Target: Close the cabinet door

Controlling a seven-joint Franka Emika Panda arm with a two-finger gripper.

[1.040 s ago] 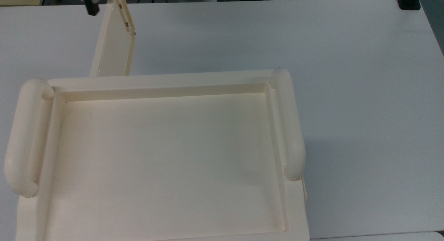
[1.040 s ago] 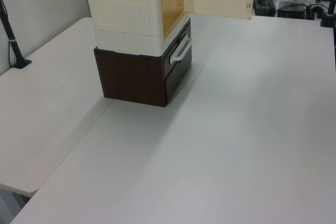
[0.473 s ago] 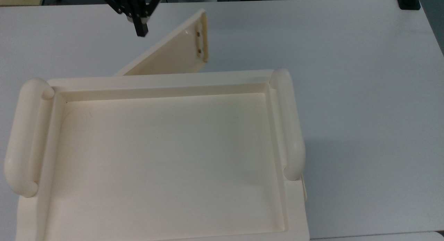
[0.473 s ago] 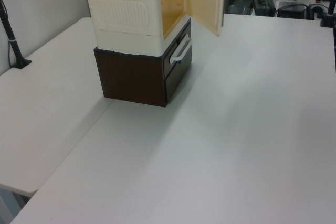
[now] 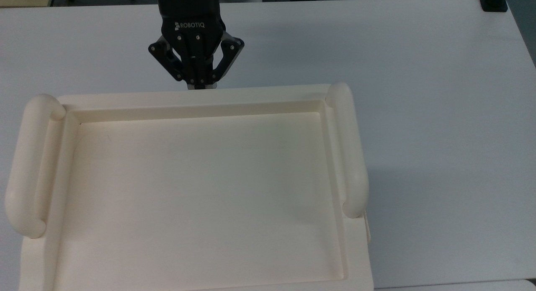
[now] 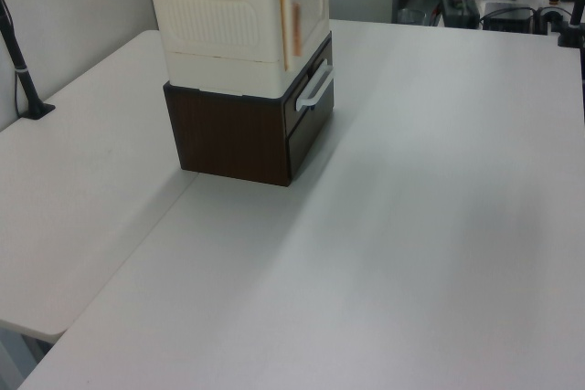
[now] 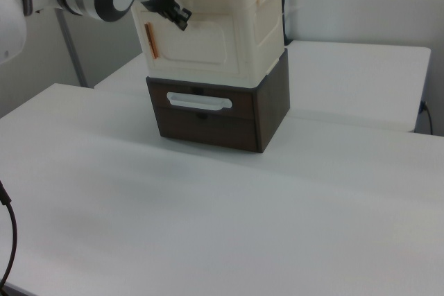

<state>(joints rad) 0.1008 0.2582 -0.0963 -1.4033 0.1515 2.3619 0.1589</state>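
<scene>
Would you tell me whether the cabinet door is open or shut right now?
Nearly shut: the cabinet door lies almost flat against the cabinet's front, an orange edge showing. The end effector sits against it.

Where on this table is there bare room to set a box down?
The table is bare in front of the drawer unit, and beside it too. It is crowded only at the cabinet door, where the hand is.
</scene>
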